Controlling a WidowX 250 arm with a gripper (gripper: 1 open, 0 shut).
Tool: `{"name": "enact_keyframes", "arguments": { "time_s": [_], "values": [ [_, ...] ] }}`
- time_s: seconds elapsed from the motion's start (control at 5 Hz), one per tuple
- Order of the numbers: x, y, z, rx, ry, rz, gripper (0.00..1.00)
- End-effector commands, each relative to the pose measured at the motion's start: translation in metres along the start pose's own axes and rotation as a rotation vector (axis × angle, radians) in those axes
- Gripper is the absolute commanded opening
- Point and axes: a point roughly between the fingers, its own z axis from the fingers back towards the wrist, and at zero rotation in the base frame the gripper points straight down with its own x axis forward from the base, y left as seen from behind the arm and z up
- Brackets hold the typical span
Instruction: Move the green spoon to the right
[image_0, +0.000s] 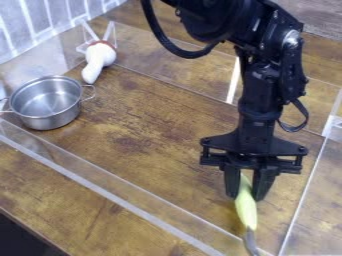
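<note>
- One wooden plank bench top (134, 130), walled by a clear plastic surround, carries everything in view.
- One black robot arm (267, 70) comes in from the far edge and hangs straight down over the near right corner of the bench.
- One round steel pot with side handles (46, 102) stands near the left edge, well apart from the arm and empty as far as can be seen.
- One white bottle-shaped object with a red part (94, 60) lies by the far left corner, just beyond the pot.
- One black two-fingered gripper (251, 180) sits low over the bench, its fingers drawn narrow around the top of the spoon's handle; it looks clamped on it, though the contact itself is too small to see clearly.
- One green spoon with a thick yellow-green plastic handle and a small silver bowl (246, 210) lies slanting towards the near edge, at the near right corner, its bowl end almost at the bottom of the picture.
- Judged step: the spoon already lies far to the right, so the carry seems done and the set-down is in hand.
- Judged next move: spread the fingers to let the handle go, then lift straight up so the spoon is not dragged or flicked against the clear wall.
</note>
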Motion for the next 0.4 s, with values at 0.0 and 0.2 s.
{"name": "enact_keyframes", "arguments": {
  "time_s": [0.0,0.2],
  "values": [
    [-0.0077,-0.0125,0.0021,-0.025,-0.014,-0.025,0.00],
    [-0.0131,-0.0120,-0.0031,-0.029,-0.010,-0.019,0.00]
  ]
}}
